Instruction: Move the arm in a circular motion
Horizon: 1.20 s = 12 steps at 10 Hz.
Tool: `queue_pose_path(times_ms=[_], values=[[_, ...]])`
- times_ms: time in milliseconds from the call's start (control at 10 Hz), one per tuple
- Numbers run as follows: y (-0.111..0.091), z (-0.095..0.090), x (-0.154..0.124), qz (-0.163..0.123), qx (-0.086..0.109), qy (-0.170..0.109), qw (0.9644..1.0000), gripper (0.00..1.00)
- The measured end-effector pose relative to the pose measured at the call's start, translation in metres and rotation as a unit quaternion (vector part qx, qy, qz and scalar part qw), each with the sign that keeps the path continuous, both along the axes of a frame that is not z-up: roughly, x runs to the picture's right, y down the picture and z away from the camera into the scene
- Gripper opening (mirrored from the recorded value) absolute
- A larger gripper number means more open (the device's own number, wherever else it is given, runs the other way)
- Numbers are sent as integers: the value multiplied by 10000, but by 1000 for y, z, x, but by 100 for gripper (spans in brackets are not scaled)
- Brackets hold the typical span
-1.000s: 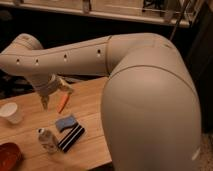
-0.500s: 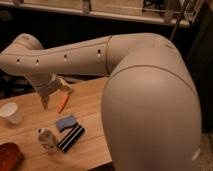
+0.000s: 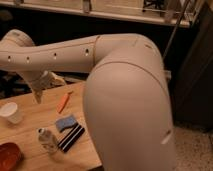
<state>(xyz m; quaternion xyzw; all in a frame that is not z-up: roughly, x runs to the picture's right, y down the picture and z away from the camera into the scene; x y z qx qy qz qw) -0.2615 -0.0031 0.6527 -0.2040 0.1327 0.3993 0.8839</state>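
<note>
The arm [image 3: 125,90] is cream-white, thick and rounded, with small dark holes along its upper segment. It fills the right and centre of the camera view and reaches left across the top. Its tapered gripper [image 3: 39,95] hangs down at the left, above the wooden table [image 3: 30,102], between the white cup and the orange object. It holds nothing that I can see.
On the table lie a white cup [image 3: 11,112], an orange object [image 3: 63,102], a blue sponge [image 3: 66,123], a dark striped packet [image 3: 71,137], a small bottle [image 3: 47,140] and a red bowl [image 3: 7,156]. Dark shelving stands behind.
The gripper has shifted slightly to the left; the objects on the table have not moved.
</note>
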Motion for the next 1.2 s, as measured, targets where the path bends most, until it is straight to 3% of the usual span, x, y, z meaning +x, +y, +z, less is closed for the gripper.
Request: queue_pose_path(times_ms=[200, 400, 500, 600, 800, 900, 1200], values=[[-26, 27, -27, 97, 97, -339, 9993, 80], [-66, 67, -21, 405, 238, -445, 9979, 80], [-86, 89, -5, 574, 315, -379, 9971, 80], [-105, 108, 26, 790, 371, -188, 9960, 80], [-120, 123, 76, 1117, 407, 129, 9928, 80], [-124, 127, 116, 1353, 411, 404, 9891, 80], [-114, 106, 208, 1769, 426, 1009, 9781, 80]])
